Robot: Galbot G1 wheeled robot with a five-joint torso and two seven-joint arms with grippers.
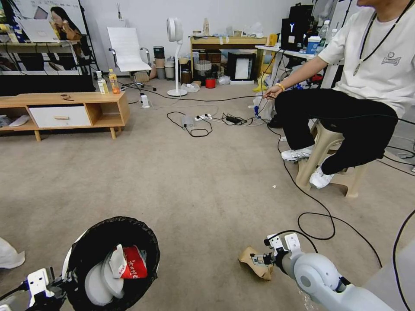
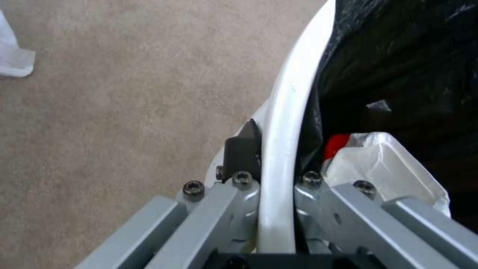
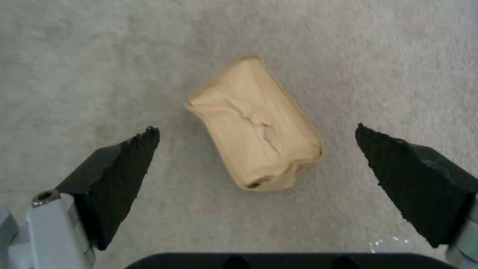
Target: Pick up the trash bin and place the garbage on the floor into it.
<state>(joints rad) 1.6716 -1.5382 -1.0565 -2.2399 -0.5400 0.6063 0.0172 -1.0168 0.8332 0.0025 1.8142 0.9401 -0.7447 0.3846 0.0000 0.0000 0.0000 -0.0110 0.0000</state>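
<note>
On the carpet [image 3: 74,56]: brown paper bag [image 3: 259,127], between the spread fingers of the right gripper [image 3: 256,130]. Left gripper [image 2: 276,179] clamped the trash bin [image 2: 289,112] rim; the head view showed the red-white snack packet [image 1: 134,263] inside, print unreadable.

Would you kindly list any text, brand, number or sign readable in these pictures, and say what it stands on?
"Y": lit sign on the black computer case at the back.
Red-white snack packet in the trash bin: white characters, too small to read.
Seated person's white T-shirt: chest logo, too blurred to read.
Brown paper bag between the right gripper's open fingers: no print.
</note>
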